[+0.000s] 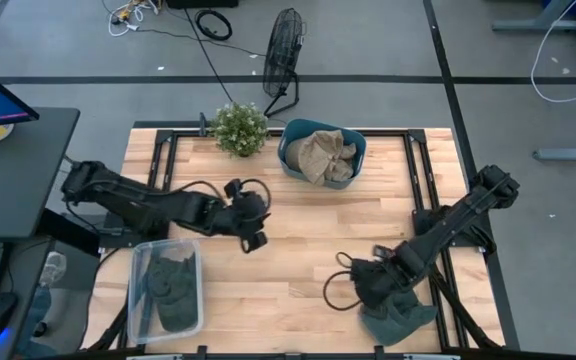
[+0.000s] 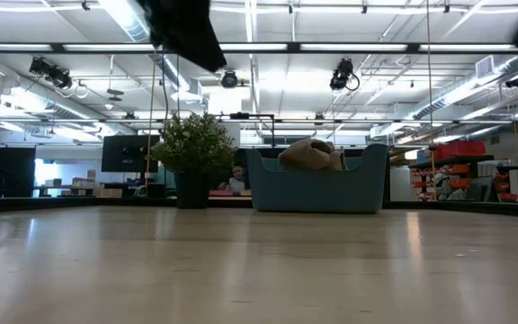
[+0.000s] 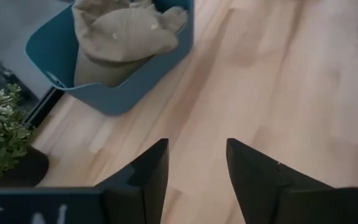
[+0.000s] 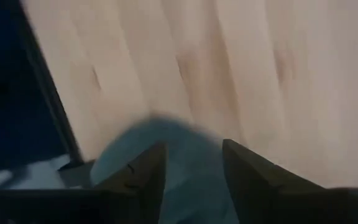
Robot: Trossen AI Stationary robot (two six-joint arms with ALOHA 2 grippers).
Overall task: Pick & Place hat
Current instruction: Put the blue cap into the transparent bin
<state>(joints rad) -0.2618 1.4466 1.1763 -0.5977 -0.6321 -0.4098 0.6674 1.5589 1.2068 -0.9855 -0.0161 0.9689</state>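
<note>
— Grey-green cloth shows right past the right arm's jaws: they stand parted with nothing between them, and the hat lies just beyond the tips, at the near right corner of the bench.

— So which way does it lie from that arm?

— From above, the right arm's grasping end sits at the hat's inner edge, and the hat spreads outward from it toward the bench corner, still wholly on the top by the look of it. I can't tell its long axis; it lies crumpled.

— And the other arm?

— The left arm's jaws are also released and empty, hanging over bare wood near the middle, at, well apart from that hat. They face the blue bin, where tan hats are already heaped.

— Which arm should do the pick?

— The right one, I'd judge; it is far nearer. Where the hat goes is less sure: the blue bin stands at the far edge beside a potted plant, and a clear tub holding dark hats sits at the near left.
</note>
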